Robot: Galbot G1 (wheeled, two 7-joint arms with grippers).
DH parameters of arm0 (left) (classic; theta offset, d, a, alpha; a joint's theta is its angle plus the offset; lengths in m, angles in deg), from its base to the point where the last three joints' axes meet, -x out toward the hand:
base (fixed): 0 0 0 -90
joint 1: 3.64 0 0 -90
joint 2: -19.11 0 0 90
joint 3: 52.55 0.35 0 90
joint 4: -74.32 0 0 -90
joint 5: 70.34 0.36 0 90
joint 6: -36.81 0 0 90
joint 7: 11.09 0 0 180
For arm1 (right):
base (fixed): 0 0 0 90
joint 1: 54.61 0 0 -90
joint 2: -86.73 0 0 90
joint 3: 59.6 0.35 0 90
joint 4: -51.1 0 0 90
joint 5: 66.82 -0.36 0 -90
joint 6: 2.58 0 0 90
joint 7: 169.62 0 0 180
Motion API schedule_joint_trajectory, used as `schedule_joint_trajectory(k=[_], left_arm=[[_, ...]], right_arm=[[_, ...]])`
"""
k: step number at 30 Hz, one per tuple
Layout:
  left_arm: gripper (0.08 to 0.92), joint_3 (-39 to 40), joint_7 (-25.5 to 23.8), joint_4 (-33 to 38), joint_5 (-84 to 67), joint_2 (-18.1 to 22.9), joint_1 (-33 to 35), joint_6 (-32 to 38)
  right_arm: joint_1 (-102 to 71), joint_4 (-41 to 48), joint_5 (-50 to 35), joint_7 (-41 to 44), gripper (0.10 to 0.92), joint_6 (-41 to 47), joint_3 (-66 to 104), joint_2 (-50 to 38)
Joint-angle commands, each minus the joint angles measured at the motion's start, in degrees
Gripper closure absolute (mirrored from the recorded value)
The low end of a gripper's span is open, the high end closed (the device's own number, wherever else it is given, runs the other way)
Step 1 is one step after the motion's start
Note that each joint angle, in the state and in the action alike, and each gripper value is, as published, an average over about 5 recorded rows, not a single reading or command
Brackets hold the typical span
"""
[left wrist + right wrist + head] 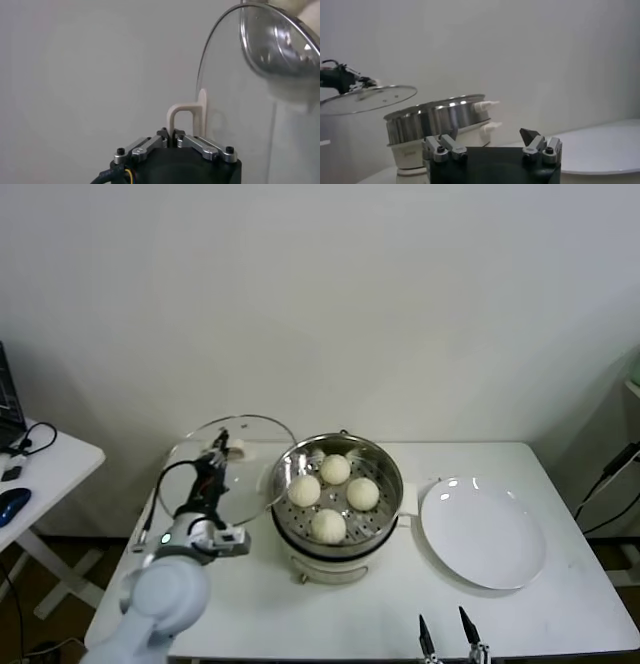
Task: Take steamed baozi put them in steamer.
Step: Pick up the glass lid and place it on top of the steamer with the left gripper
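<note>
All four small round creamy-white dough buns (pixel 333 495) sit in the round shiny stainless-steel steamer pot (pixel 390 484) on its white base, mid-counter (pixel 560 604). So we judge the loading done; the step in hand looks like lidding.

Left hand (pixel 175 136) is clamped fully shut on the cream handle (pixel 186 117) of the round glass lid (pixel 250 446), holding it lifted at the steamer's 9 o'clock, its rim overlapping the pot edge in head view.

Next move calls for swinging the lid over centre and lowering it level onto the rim.

Right hand (pixel 449 636) is parked at 6 o'clock by the counter's near edge, fingers spread wide, holding nothing. The flat white plate (pixel 500 534) at 3 o'clock is bare.
</note>
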Motion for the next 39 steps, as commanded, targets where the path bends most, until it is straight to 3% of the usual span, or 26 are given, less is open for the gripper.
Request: schedule_joint_trajectory(k=[1, 10, 22, 39], left_arm=[[0.854, 16.46, -4.11, -4.89, 9.04, 10.99, -13.70, -4.83], [0.854, 20.13, -6.08, -8.46, 17.99, 20.24, -14.10, -4.14], [0.854, 19.04, -5.94, -14.87, 28.79, 30.13, -8.38, -0.71], [0.854, 17.06, -1.73, -17.30, 33.75, 31.69, -3.10, 1.57]], right_arm=[[-0.01, 0.07, 2.20, -2.17, 0.203, 2.48, -0.30, 0.58], [0.10, 0.14, 2.65, -2.97, 0.203, 3.17, -0.49, 0.52], [0.52, 0.04, 2.31, -3.07, 0.203, 3.31, -0.62, -0.19], [0.57, 0.05, 2.14, -2.95, 0.203, 3.00, -1.11, -0.82]])
